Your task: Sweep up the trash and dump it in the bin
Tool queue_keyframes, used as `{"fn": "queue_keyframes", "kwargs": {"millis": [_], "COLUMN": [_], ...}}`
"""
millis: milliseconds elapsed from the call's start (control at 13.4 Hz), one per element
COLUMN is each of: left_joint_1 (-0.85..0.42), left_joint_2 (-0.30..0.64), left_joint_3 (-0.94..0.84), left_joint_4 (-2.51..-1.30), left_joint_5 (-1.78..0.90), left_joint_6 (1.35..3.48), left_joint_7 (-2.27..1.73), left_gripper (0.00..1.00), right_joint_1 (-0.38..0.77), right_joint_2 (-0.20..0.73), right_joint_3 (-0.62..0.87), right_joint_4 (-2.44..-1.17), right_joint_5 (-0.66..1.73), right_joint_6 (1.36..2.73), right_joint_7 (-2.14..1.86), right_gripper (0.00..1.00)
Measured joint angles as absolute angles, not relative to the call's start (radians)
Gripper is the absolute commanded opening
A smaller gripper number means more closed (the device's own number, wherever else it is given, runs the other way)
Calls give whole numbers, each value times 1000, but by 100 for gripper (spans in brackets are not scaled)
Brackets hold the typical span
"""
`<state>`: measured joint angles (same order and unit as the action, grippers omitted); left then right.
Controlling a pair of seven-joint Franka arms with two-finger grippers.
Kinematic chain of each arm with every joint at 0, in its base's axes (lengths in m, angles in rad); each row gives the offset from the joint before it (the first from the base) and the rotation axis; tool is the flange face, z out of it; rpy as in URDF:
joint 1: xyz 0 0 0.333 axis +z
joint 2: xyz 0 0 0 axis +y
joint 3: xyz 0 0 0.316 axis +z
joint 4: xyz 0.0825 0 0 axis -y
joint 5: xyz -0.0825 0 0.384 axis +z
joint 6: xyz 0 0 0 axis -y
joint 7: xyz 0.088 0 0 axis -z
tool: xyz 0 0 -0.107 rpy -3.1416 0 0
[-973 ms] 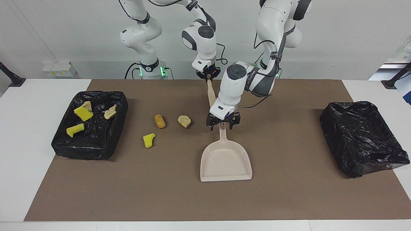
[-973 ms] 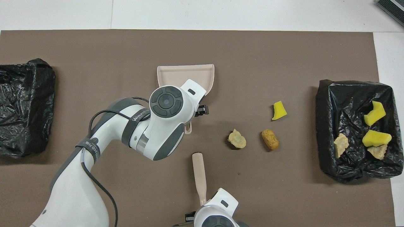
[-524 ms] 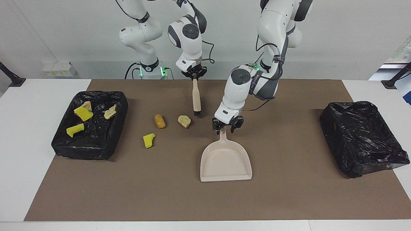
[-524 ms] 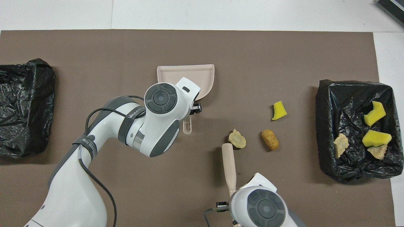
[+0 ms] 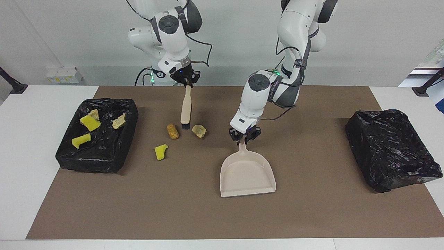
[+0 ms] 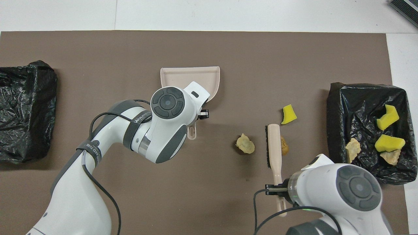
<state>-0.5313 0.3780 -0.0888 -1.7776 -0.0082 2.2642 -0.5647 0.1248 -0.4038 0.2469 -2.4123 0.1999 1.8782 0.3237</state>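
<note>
The beige dustpan (image 5: 248, 173) (image 6: 189, 76) lies flat mid-mat with its handle toward the robots. My left gripper (image 5: 245, 137) is shut on that handle; in the overhead view its own wrist hides it. My right gripper (image 5: 186, 79) (image 6: 277, 190) is shut on the beige brush (image 5: 186, 107) (image 6: 274, 143). The brush hangs bristles-down between an orange chunk (image 5: 172, 131) (image 6: 285, 147) and a tan chunk (image 5: 199, 131) (image 6: 245, 144). A yellow-green sponge piece (image 5: 160, 151) (image 6: 288, 115) lies farther from the robots. Several more scraps lie in the black-lined bin (image 5: 104, 156) (image 6: 359, 98).
The bin holding scraps stands at the right arm's end of the brown mat. A second black-lined bin (image 5: 388, 149) (image 6: 26, 111) stands at the left arm's end. White table surrounds the mat on all sides but the robots'.
My left gripper has closed on the dustpan handle, and the pan shifted slightly. My right arm swung the brush toward its own end of the table, to between the orange and tan chunks.
</note>
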Motion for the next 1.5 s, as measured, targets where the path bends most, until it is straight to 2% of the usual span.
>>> {"fn": "queue_keyframes", "kwargs": {"millis": [225,374,674,824,1123,1498], "left_joint_1": [-526,-498,-397,-374,-328,-338], "left_joint_2": [376,367,307,260,191,92], "left_joint_3": [-71,-60,-53,-52,-50,-68], "left_joint_4": [-1777,-1769,-1725,-1721,-1762,-1974], "left_joint_5": [-8,-8,38,58,88,127], "left_joint_6": [2258,2222,2036,1923,1769,1866], "left_joint_7": [-306,-145,209,330,562,726], "left_gripper": [0,0,0,0,0,0], "right_joint_1": [33,-16,-122,-154,-104,-31], "right_joint_2": [-354,-271,-95,-45,-64,-94], "right_joint_3": [247,247,247,246,264,266], "right_joint_4": [-2406,-2380,-2313,-2301,-2300,-2319], "right_joint_5": [103,-1,-147,-182,-181,-19], "right_joint_6": [1956,2014,2132,2143,2037,2014], "right_joint_7": [210,172,140,124,51,87], "right_gripper": [0,0,0,0,0,0]}}
